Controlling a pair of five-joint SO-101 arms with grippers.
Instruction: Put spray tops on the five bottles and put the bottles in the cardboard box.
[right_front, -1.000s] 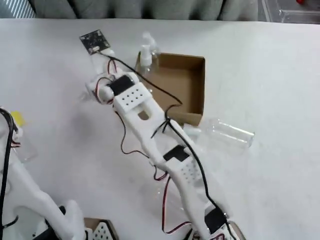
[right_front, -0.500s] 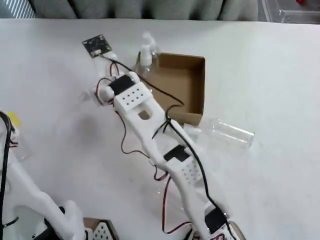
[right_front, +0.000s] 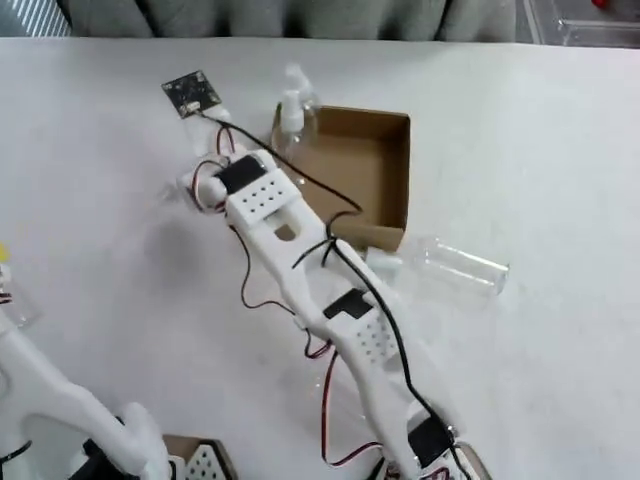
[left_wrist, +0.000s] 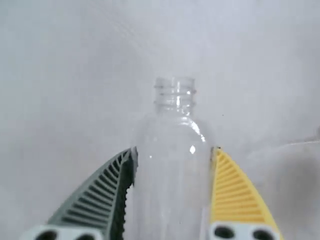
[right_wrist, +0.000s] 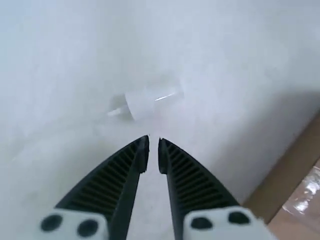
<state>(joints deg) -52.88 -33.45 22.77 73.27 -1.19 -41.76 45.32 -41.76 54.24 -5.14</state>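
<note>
A clear bottle (left_wrist: 173, 150) with a bare threaded neck stands between the grey and yellow fingers of my left gripper (left_wrist: 172, 156), which is shut on its body. In the high view this arm is at the table's left edge. My right gripper (right_wrist: 153, 142) hovers over the table with its black fingers shut and nothing between them. A white spray top (right_wrist: 152, 102) lies on its side just past the tips. In the high view the right gripper (right_front: 188, 185) is left of the cardboard box (right_front: 400, 170). A topped bottle (right_front: 293, 110) stands at the box's far left corner.
Another clear bottle (right_front: 465, 265) lies on the table to the right of the box, with a small white part (right_front: 383, 263) near the box's front flap. The right arm's wrist camera board (right_front: 190, 92) sticks out beyond the gripper. A box edge (right_wrist: 292, 185) is close to the right gripper.
The left arm has drawn back toward the table's left edge with its bottle. The right gripper has shifted slightly nearer and to the left.
</note>
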